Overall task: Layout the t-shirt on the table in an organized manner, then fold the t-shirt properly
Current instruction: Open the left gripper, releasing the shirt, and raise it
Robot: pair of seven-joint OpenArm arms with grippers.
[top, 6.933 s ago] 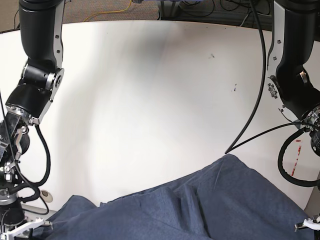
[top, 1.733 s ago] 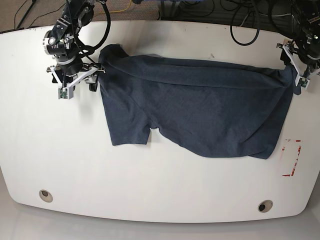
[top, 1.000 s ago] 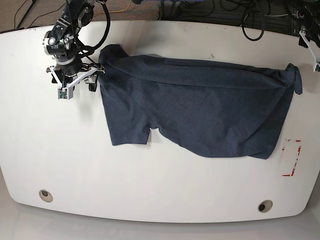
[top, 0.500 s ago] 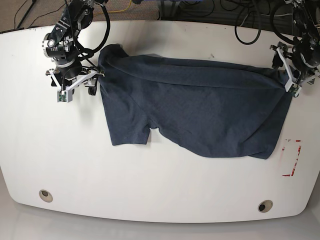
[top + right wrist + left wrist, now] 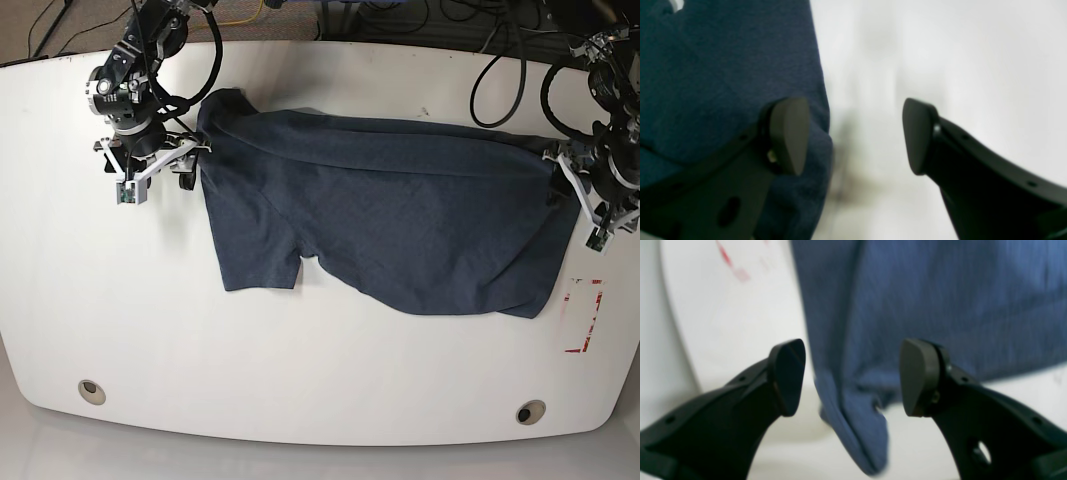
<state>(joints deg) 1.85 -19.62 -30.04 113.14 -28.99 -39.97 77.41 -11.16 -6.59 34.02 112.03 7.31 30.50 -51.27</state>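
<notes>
Right gripper [image 5: 150, 165] at 10 o'clock, jaws wide, empty, straddling the edge of the dark navy heathered cotton t-shirt [image 5: 400, 225] spread mid glossy white bench [image 5: 300, 380]; left gripper [image 5: 585, 190] at 3 o'clock, jaws wide over the bunched corner [image 5: 853, 426]; closing may pinch two layers, dragging wrinkles

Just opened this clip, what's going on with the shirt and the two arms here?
A dark navy short-sleeved t-shirt lies spread but wrinkled across the glossy white table, not yet folded. The right gripper sits open at the shirt's edge on the base view's left, one finger over the fabric. The left gripper is at the opposite edge, open, with a bunched corner of cloth between its fingers. Neither is clamping the shirt.
</notes>
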